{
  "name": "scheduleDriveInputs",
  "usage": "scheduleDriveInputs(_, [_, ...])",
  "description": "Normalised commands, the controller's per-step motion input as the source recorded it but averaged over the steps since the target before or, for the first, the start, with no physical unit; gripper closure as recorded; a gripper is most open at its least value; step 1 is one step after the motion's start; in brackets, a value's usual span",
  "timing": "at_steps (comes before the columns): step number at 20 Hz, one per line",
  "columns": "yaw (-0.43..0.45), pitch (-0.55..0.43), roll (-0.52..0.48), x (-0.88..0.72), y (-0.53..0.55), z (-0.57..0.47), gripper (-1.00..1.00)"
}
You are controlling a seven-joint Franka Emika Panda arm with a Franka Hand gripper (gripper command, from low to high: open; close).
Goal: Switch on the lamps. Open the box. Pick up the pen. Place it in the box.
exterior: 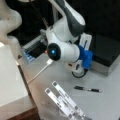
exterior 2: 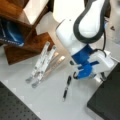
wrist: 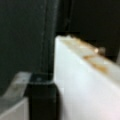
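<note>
Grey tabletop: pen lies untouched, box closed; tool, its opening indiscernible, hovers beside the box, suggesting the opening step.

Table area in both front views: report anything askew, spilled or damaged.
Nothing stands out. The pen lies flat on the table, apart from the white strips. The box sits shut at the table edge, beside the gripper.

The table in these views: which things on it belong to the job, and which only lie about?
For the job:
- pen, lying on the table
- box, lid shut
- gripper, near the pen

Lying about:
- white strips
- wooden shelf
</note>
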Motion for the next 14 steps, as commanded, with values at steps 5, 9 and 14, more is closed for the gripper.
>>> scheduleDriveInputs(5, [-0.112, -0.044, -0.048, -0.05, 0.02, 0.02, 1.0])
scheduleDriveInputs(9, [-0.161, -0.013, -0.102, -0.01, 0.08, 0.14, 1.0])
scheduleDriveInputs(14, [-0.128, 0.025, -0.185, -0.04, 0.13, 0.29, 1.0])
